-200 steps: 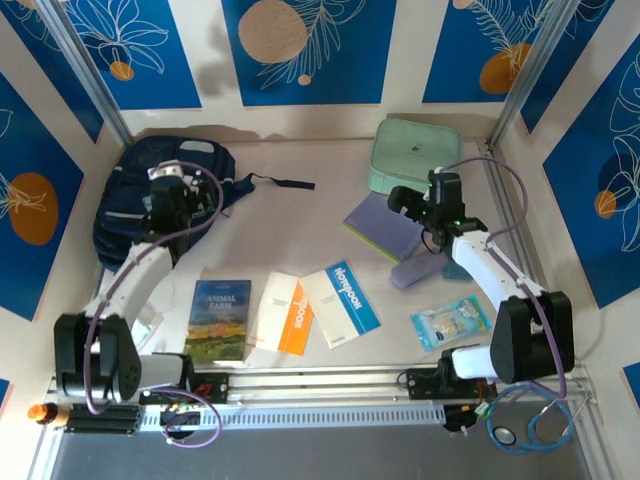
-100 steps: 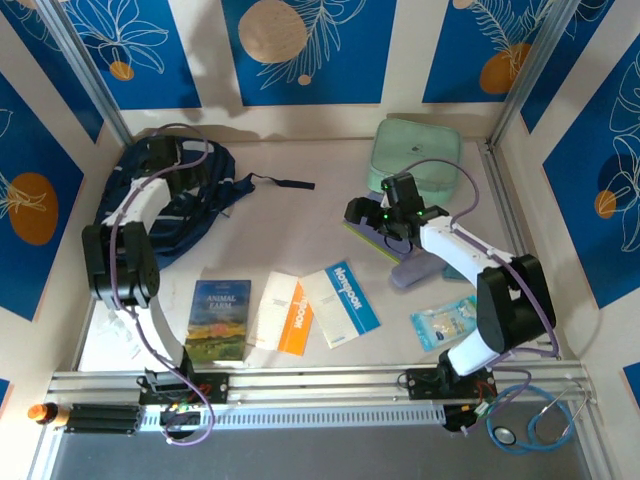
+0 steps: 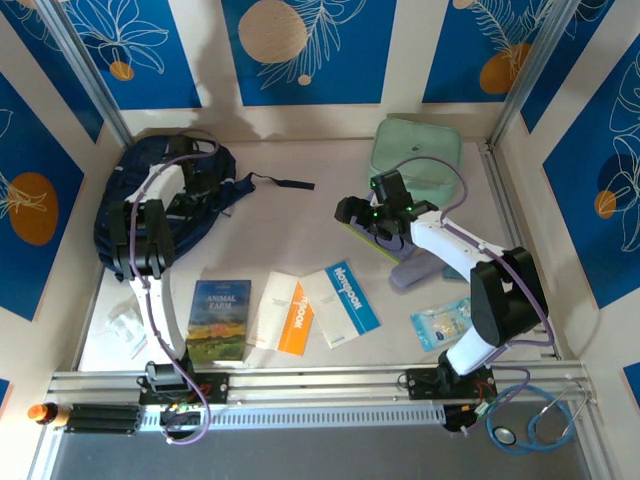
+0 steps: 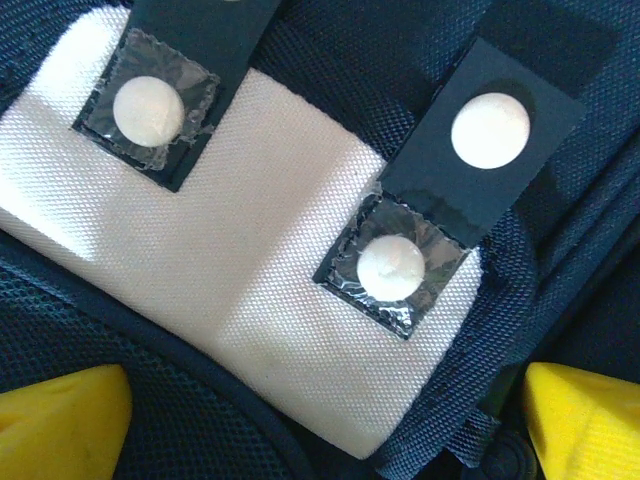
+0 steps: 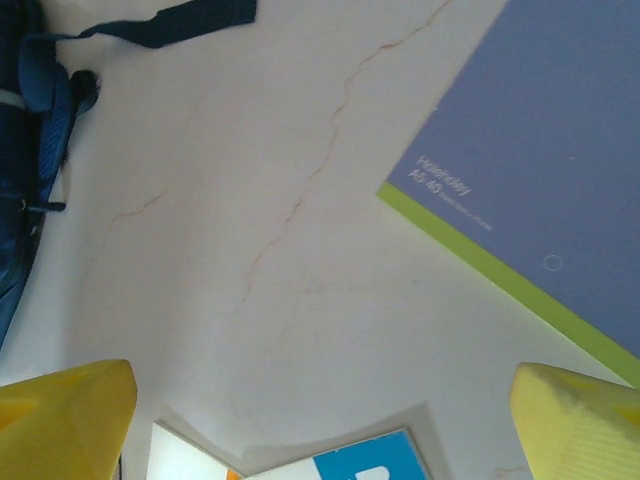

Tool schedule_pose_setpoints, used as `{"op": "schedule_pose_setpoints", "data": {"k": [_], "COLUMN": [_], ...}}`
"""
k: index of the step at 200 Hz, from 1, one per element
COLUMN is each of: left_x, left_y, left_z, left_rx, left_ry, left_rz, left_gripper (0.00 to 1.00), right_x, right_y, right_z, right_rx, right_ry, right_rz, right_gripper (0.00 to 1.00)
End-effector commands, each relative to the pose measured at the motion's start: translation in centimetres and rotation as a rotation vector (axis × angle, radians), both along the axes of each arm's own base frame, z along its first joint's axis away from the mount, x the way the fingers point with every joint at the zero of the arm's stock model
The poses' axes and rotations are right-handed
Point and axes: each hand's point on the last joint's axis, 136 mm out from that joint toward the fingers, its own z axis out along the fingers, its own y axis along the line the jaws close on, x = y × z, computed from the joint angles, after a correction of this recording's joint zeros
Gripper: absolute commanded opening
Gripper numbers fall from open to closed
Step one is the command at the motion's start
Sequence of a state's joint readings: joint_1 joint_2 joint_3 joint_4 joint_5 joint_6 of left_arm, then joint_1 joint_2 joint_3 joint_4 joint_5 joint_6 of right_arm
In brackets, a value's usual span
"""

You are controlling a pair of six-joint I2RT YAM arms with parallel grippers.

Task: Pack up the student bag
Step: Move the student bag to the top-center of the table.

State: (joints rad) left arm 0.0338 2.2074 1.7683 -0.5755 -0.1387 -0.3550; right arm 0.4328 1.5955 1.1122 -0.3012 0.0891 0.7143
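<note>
The student bag (image 3: 150, 205), dark navy with black straps, lies at the back left of the table. My left gripper (image 3: 200, 178) hovers low over it, open. In the left wrist view its yellow fingertips (image 4: 62, 420) straddle a white fabric patch (image 4: 250, 270) on the student bag (image 4: 90, 350), which carries black tabs with white dots. My right gripper (image 3: 352, 214) is open above the left edge of a purple notebook (image 3: 388, 230). In the right wrist view there is bare table between its fingertips (image 5: 580, 425), with the notebook (image 5: 540, 150) at the upper right.
Along the front lie an Animal Farm book (image 3: 220, 318), an orange-and-white booklet (image 3: 285, 312) and a blue-and-white booklet (image 3: 343, 303). A mint-green case (image 3: 415, 155) sits at the back right, a lilac item (image 3: 420, 268) and a wipes pack (image 3: 450, 322) lie right of centre.
The left arm has lowered its gripper over the bag. The right gripper has moved left, from beside the mint case to the notebook's left edge.
</note>
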Motion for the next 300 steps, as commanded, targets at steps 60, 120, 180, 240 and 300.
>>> {"op": "schedule_pose_setpoints", "data": {"k": [60, 120, 180, 240, 300], "left_x": [-5.7, -7.8, -8.9, -8.3, -18.5], "left_y": [-13.0, -22.3, -29.1, -26.4, -24.9], "left_z": [-5.1, -4.8, -1.4, 11.7, 11.6], "left_rx": [-0.243, -0.278, -0.372, -0.220, -0.444], "left_ry": [0.151, 0.146, 0.078, -0.163, -0.157], "left_rz": [-0.148, -0.286, -0.431, -0.503, -0.473], "left_gripper": [0.94, 0.94, 0.94, 0.95, 1.00], "right_x": [0.4, 0.1, -0.4, -0.1, 3.4], "right_y": [-0.4, -2.5, -5.0, -4.1, 1.6], "right_z": [0.7, 0.5, 0.4, 1.8, -0.1], "right_rx": [-0.028, -0.030, -0.023, 0.078, 0.241], "right_ry": [-0.006, -0.003, -0.011, -0.055, 0.097], "right_rz": [-0.022, -0.101, -0.170, -0.112, -0.054], "right_gripper": [0.96, 0.96, 0.96, 0.99, 0.89]}}
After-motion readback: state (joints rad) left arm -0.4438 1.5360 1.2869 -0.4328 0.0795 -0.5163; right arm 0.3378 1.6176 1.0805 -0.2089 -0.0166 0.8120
